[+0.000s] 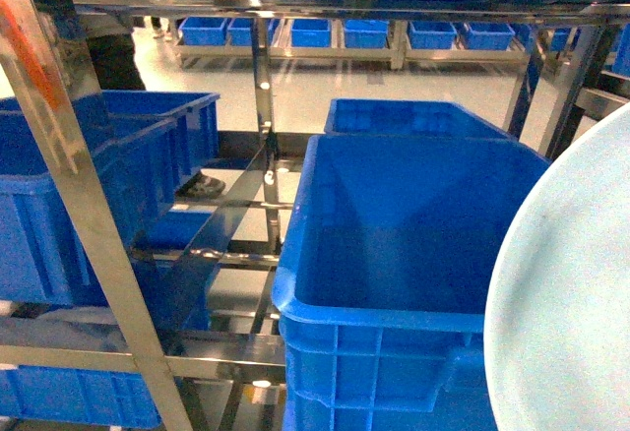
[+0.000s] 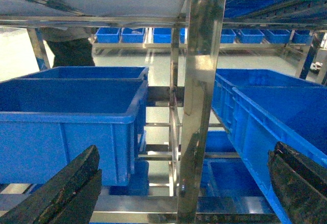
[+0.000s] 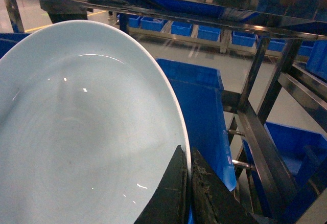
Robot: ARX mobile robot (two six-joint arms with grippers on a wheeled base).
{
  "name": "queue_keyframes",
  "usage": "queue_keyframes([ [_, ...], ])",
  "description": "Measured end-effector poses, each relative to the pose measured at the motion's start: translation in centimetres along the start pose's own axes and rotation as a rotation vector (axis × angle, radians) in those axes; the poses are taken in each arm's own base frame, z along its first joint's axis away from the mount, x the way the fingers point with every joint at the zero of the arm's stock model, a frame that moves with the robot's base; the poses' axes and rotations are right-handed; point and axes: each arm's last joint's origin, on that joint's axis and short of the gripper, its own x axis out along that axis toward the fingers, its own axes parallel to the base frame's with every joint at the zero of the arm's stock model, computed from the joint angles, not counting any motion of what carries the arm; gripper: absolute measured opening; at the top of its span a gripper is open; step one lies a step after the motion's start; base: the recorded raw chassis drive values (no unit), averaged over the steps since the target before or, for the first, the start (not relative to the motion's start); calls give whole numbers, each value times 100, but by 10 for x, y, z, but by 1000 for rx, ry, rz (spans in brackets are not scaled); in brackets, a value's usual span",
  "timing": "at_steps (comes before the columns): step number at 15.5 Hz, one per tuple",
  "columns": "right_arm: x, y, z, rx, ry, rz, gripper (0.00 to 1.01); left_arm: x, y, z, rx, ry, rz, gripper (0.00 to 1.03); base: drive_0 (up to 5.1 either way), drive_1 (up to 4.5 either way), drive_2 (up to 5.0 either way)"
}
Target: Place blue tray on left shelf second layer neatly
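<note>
The blue tray (image 1: 563, 293) is a pale sky-blue oval dish, held tilted on edge at the right of the head view, in front of a deep blue crate (image 1: 394, 244). It fills the left of the right wrist view as the tray (image 3: 87, 127). There my right gripper (image 3: 185, 155) is shut on its rim, one finger on each face. The left shelf (image 1: 89, 224) is a shiny steel rack of slanted uprights and rails. My left gripper (image 2: 185, 152) is open with nothing between its fingers, facing a steel upright (image 2: 202, 106). Neither gripper shows in the head view.
Deep blue crates sit on the rack: one on the left (image 1: 89, 185), another behind the big one (image 1: 413, 116). The left wrist view has a crate on each side (image 2: 71, 127) (image 2: 276, 116). More crates line a far rack (image 1: 345, 32). A person's legs (image 1: 113, 57) stand behind.
</note>
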Motion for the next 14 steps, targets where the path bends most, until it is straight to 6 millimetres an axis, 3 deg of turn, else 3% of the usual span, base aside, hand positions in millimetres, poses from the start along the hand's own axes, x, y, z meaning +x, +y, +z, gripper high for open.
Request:
queue_keyframes([
  [14, 0, 0, 0, 0, 0, 0, 2, 0, 0, 0, 0, 0, 0, 98, 0, 0, 0],
])
